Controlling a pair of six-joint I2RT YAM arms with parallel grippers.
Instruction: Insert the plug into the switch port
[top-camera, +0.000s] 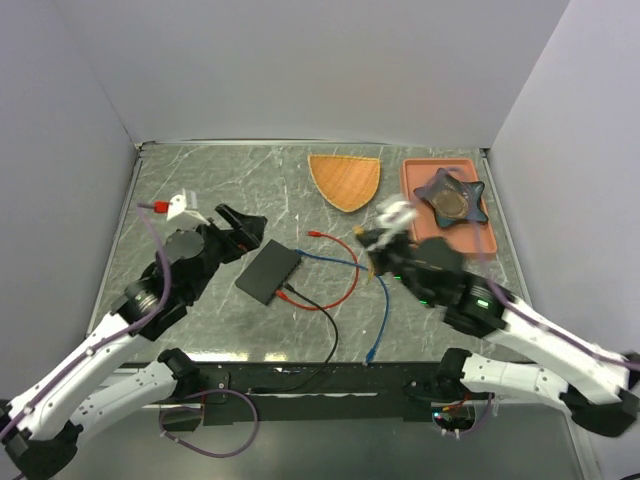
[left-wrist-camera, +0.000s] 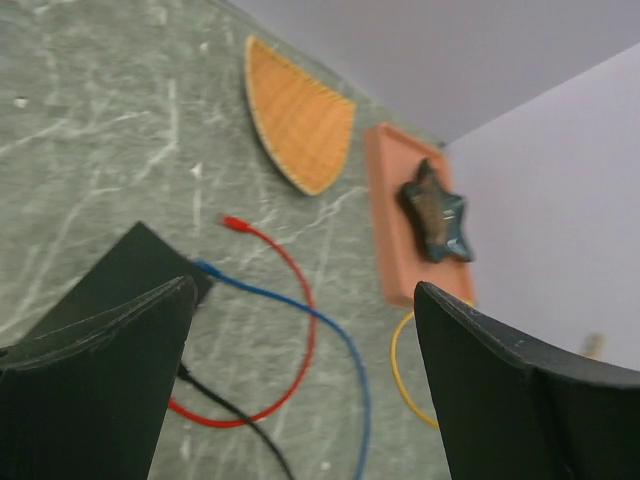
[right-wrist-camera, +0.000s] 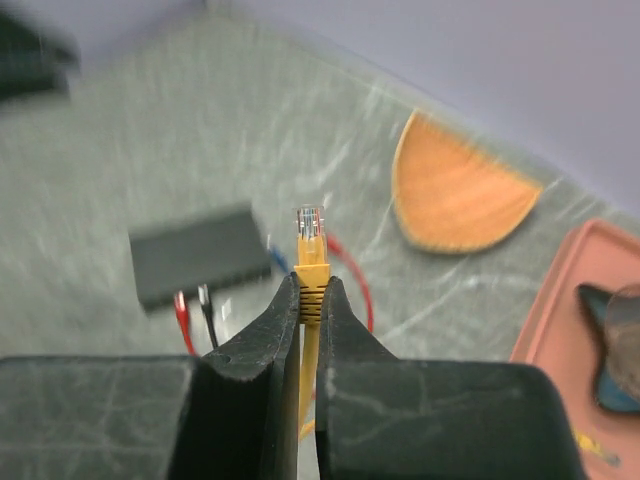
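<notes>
Right gripper (right-wrist-camera: 310, 292) fills the bottom of its wrist view: jaws pinched tight on the yellow boot of the plug (right-wrist-camera: 310, 238), clear tip upright above the fingertips, yellow cable (right-wrist-camera: 307, 380) dropping between the fingers

Right arm: comes up from the base at 5 o'clock, forearm angled toward 10 o'clock, wrist blurred in the top view, gripper sits right of table centre

Left arm: rises from 7 o'clock, elbow low, forearm toward 1 o'clock. Left gripper (top-camera: 245, 228) spread wide, nothing between the fingers, hanging just off the 11 o'clock corner of the black box (top-camera: 268, 272), not touching as far as the top view shows

Switch port (top-camera: 284, 282): on the box's long edge facing 4 o'clock; which socket cannot be told. Box lies flat, left of centre, at 9 o'clock from the plug, near but apart

In the way: red cable (top-camera: 340, 290) and black cable (top-camera: 325, 335) are plugged into that same edge; red loops out toward 3 o'clock between box and plug. Blue cable (top-camera: 380, 300) runs from the box's 1 o'clock corner across the gap and down to 6 o'clock

Around: orange wedge mat (top-camera: 345, 180) at 12 o'clock, salmon tray (top-camera: 412, 175) at 1 o'clock with a dark star dish (top-camera: 452, 198) on it, just behind the right wrist

Room: walls close the table (top-camera: 200, 170) at 9, 12 and 3 o'clock; bare surface at 10–11 o'clock behind the left gripper and at 7–8 o'clock of the box
</notes>
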